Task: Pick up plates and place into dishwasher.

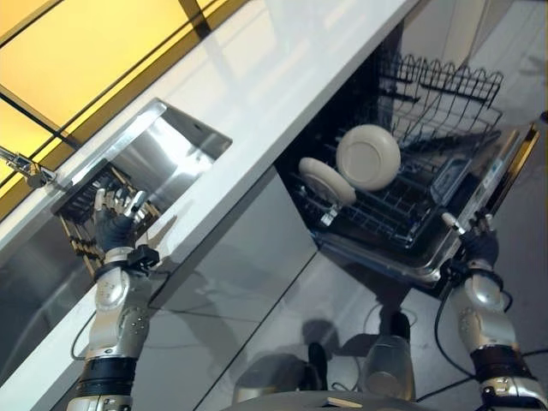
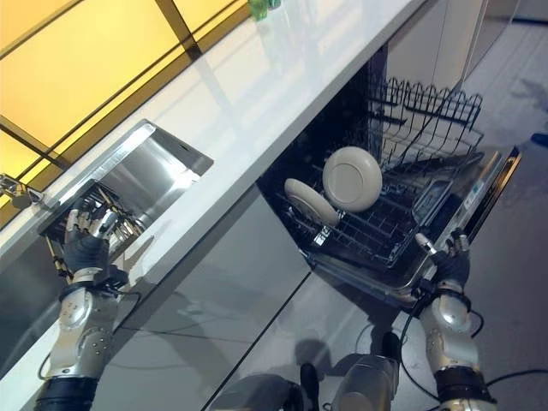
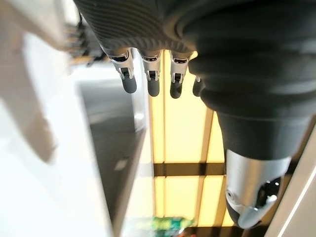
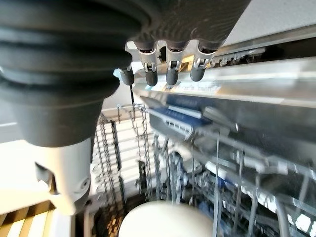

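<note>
Landmark = the sink (image 1: 163, 154), a shiny metal box set into the long white bench (image 1: 282, 77).

Far left of the sink, a metal tap (image 1: 21, 163) sticks out by the yellow window (image 1: 86, 51). Inside the sink, across its middle, sits a dark rack (image 2: 116, 214) w/ thin bars.

The left robot hand (image 1: 116, 224) is right over that rack, at the sink's near edge. Its fingers (image 3: 150, 81) are straight and spread, nothing in them. So it's released, holding no plate.

Right of the sink the bench runs on, w/ a small green thing (image 2: 264, 7) far along at the back. Under the bench, plain light grey cupboard fronts (image 1: 248, 265).

Further right of the sink, well apart from it, the dishwasher (image 1: 411, 171) is open. Its lower basket (image 1: 402, 218) is pulled out, made of dark wire. Two plates are in it. One plate (image 1: 327, 180) leans on its edge, nearer the sink. The other plate (image 1: 368, 157) stands up just beside it, round face showing, pale cream.

Farthest from the sink, the right robot hand (image 1: 476, 235) is at the dishwasher's open door (image 1: 479, 197), by the door's edge. Its fingers (image 4: 170, 71) hang straight and loose, tips near the edge. Released too, nothing held. The wrist view looks past them into the wire basket, w/ a pale plate (image 4: 165, 219) below.
</note>
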### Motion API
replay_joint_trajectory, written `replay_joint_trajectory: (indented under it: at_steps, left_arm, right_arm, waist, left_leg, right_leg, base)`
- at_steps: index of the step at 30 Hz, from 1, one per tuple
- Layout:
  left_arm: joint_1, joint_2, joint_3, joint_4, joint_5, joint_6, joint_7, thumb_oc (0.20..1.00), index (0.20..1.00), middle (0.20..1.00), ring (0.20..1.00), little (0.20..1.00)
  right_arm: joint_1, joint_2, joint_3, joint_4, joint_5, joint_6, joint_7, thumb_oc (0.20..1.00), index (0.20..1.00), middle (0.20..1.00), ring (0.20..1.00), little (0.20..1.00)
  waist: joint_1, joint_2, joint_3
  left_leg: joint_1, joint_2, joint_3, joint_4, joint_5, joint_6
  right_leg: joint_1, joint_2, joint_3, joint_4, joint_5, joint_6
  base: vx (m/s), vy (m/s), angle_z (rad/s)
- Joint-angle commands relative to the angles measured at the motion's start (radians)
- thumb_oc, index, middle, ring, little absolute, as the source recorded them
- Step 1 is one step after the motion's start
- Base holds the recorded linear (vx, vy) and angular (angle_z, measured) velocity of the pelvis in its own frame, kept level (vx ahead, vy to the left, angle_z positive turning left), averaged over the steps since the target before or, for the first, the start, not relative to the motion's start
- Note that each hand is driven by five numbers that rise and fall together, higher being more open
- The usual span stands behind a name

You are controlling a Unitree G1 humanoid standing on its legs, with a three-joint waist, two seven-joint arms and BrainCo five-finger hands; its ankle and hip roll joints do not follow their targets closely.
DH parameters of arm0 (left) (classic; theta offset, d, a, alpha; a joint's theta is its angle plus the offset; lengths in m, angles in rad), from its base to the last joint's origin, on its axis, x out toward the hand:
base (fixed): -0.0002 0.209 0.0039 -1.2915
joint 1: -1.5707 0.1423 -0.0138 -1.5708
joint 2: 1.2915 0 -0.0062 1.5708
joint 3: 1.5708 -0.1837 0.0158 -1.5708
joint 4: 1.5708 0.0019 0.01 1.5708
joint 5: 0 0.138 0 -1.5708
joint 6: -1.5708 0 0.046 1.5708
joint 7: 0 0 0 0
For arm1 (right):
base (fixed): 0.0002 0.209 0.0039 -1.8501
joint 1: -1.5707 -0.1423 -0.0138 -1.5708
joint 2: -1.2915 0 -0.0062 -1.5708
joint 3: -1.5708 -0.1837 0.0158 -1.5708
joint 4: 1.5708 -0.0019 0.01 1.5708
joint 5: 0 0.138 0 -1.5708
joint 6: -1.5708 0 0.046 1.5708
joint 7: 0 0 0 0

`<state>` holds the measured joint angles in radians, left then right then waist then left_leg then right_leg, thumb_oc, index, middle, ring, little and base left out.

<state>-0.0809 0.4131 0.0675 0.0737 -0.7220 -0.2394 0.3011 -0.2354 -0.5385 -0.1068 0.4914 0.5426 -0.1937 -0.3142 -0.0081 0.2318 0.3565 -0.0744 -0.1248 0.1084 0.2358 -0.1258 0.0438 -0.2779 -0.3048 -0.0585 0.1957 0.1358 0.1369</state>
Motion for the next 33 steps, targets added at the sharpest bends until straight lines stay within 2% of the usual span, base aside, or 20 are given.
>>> replay_joint_trajectory:
  at_steps: [1,9,13,20,28,31,33]
  left_arm:
    - [-0.081,0.052,0.001,-0.038,-0.006,-0.074,0.044,1.000,1.000,1.000,1.000,1.000]
    - [-0.070,0.029,-0.014,-0.072,-0.027,-0.088,0.059,1.000,1.000,1.000,1.000,1.000]
    - [-0.071,0.022,-0.026,-0.090,-0.027,-0.103,0.063,1.000,1.000,1.000,1.000,1.000]
    - [-0.089,0.027,-0.045,-0.117,-0.032,-0.103,0.085,1.000,1.000,1.000,1.000,1.000]
    - [-0.082,0.016,-0.047,-0.122,-0.045,-0.120,0.088,1.000,1.000,1.000,1.000,1.000]
    - [-0.079,0.015,-0.051,-0.133,-0.039,-0.120,0.091,1.000,1.000,1.000,1.000,1.000]
    - [-0.076,0.012,-0.053,-0.138,-0.041,-0.124,0.098,1.000,1.000,1.000,1.000,1.000]
  right_arm:
    - [-0.168,-0.050,0.029,0.004,-0.011,-0.052,-0.010,1.000,1.000,1.000,1.000,1.000]
    - [-0.266,-0.095,0.052,0.035,-0.052,-0.050,-0.047,1.000,1.000,1.000,1.000,1.000]
    - [-0.317,-0.109,0.066,0.076,-0.054,-0.042,-0.028,1.000,1.000,1.000,1.000,1.000]
    - [-0.381,-0.104,0.111,0.104,-0.087,-0.064,-0.016,1.000,1.000,1.000,1.000,1.000]
    - [-0.400,-0.068,0.148,0.101,-0.110,-0.048,-0.030,1.000,1.000,1.000,1.000,1.000]
    - [-0.396,-0.057,0.149,0.100,-0.162,-0.091,-0.086,1.000,1.000,1.000,1.000,1.000]
    - [-0.400,-0.050,0.147,0.085,-0.232,-0.100,-0.181,1.000,1.000,1.000,1.000,1.000]
  waist:
    - [0.013,0.034,0.077]
    - [0.012,0.079,0.121]
    - [0.019,0.096,0.141]
    - [0.042,0.107,0.163]
    - [0.061,0.111,0.163]
    - [0.068,0.109,0.164]
    - [0.074,0.112,0.164]
  left_leg:
    - [-0.089,-0.040,-0.056,0.017,0.042,-0.016]
    - [-0.151,-0.054,-0.036,0.017,0.058,-0.020]
    - [-0.192,-0.057,-0.042,0.017,0.068,-0.023]
    - [-0.238,-0.050,-0.047,0.011,0.085,-0.028]
    - [-0.276,-0.040,-0.054,0.002,0.101,-0.035]
    - [-0.289,-0.035,-0.058,0.002,0.106,-0.035]
    - [-0.295,-0.036,-0.063,0.000,0.109,-0.035]
  right_leg:
    - [-0.046,-0.050,-0.006,0.046,0.013,0.014]
    - [-0.129,-0.064,0.025,0.050,0.027,0.015]
    - [-0.170,-0.060,0.040,0.049,0.026,0.015]
    - [-0.212,-0.066,0.033,0.052,0.027,0.014]
    - [-0.252,-0.060,0.026,0.061,0.016,0.016]
    - [-0.261,-0.059,0.022,0.064,0.014,0.015]
    - [-0.264,-0.057,0.018,0.067,0.012,0.015]
  base:
    - [-0.07,0.143,-0.24]
    - [-0.04,0.098,-0.14]
    - [-0.05,0.058,-0.03]
    - [-0.06,0.010,0.02]
    - [-0.03,0.030,0.04]
    - [-0.02,0.004,0.06]
    - [-0.02,0.029,0.03]
